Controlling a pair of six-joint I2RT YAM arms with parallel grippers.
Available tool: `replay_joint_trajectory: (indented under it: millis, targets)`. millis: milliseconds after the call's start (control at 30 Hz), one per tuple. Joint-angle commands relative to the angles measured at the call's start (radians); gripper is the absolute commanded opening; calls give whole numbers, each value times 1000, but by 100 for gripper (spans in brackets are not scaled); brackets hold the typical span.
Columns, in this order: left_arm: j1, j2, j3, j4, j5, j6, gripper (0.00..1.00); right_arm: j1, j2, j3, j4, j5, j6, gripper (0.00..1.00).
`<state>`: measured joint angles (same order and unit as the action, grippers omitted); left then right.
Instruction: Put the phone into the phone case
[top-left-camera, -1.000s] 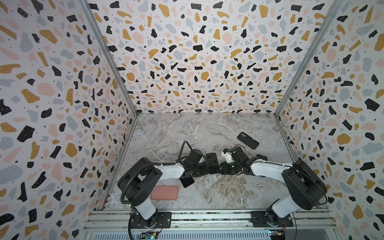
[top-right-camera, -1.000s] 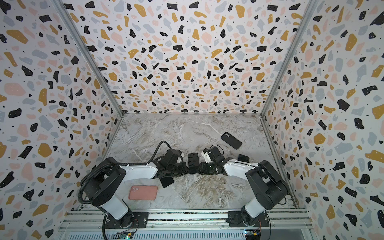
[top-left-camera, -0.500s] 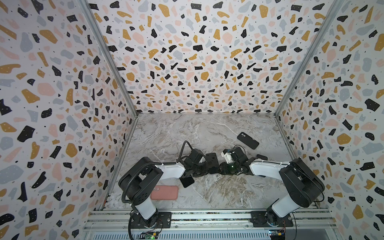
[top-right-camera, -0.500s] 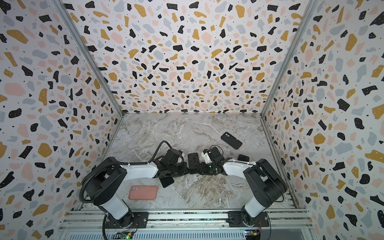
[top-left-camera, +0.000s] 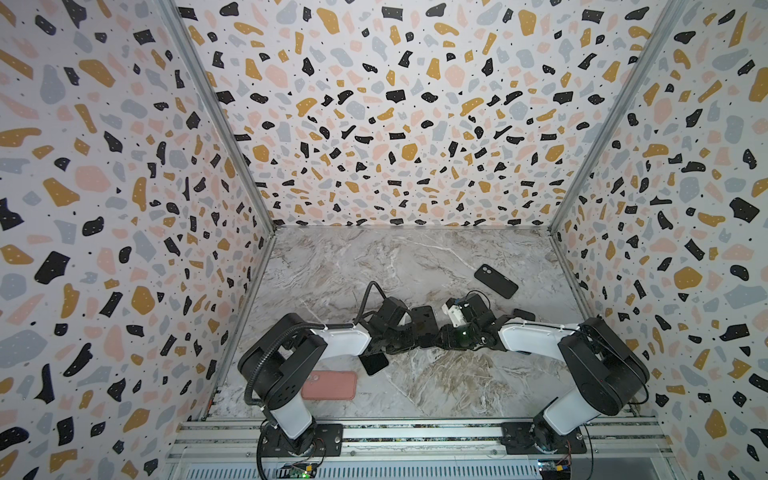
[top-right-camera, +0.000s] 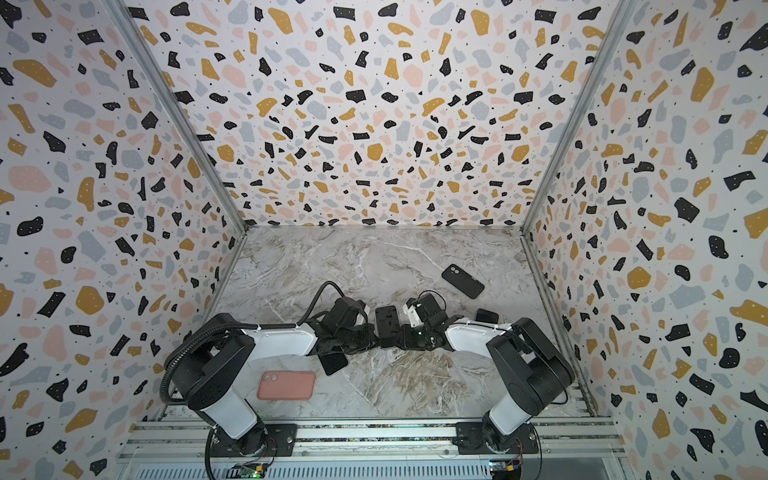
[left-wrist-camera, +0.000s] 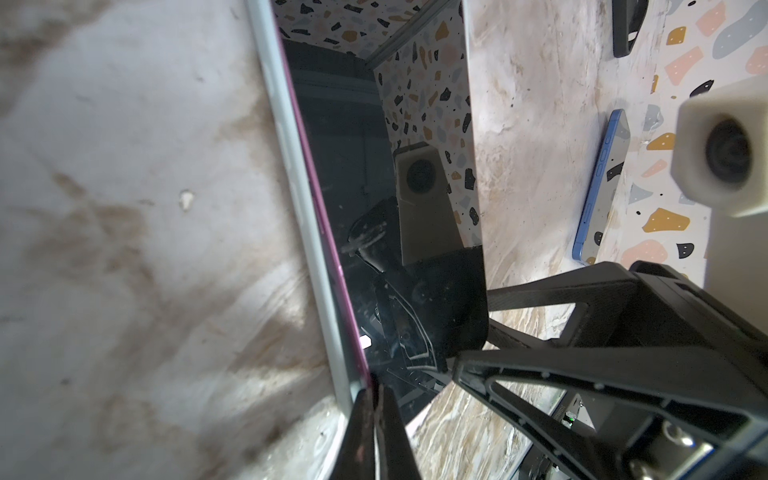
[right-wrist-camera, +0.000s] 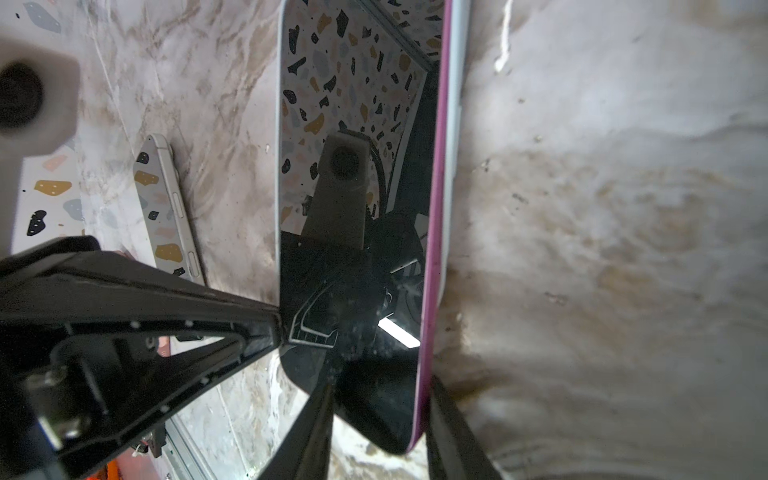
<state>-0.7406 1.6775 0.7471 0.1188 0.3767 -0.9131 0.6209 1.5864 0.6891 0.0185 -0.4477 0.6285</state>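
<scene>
Glossy phone (left-wrist-camera: 374, 166); left fingers (left-wrist-camera: 361, 436) pinch its magenta rim (left-wrist-camera: 333, 249); right fingers (right-wrist-camera: 453, 440) clamp it.

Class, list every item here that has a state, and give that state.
Phone: held by both grippers, screen dark.
Left gripper: shut on phone.
Right gripper: shut on phone.
Black case: lying flat, untouched.
Pink case: lying flat, untouched.
Blue phone: lying flat, untouched.
Silver phone: lying flat, untouched.
</scene>
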Motion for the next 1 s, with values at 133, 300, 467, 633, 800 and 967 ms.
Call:
replay_joint_trajectory:
  millis: [133,300,467,633,800,967]
  targets:
    - [-8,-61,61,-142,-97,137,20,37,3,20,17,-28,4,37]
    - [-9,-71,57,-135,-79,196,41,44,6,23,17,-26,4,37]
    - [-11,-74,45,-141,-71,275,51,47,-3,26,9,-22,2,37]
    - [-10,-96,29,-165,-78,400,57,47,-11,26,1,-16,-3,38]
    - [-12,-88,25,-168,-44,500,58,48,-6,29,1,-17,-3,37]
    - [-14,-110,21,-230,-77,593,58,45,-5,38,-3,-17,-5,38]
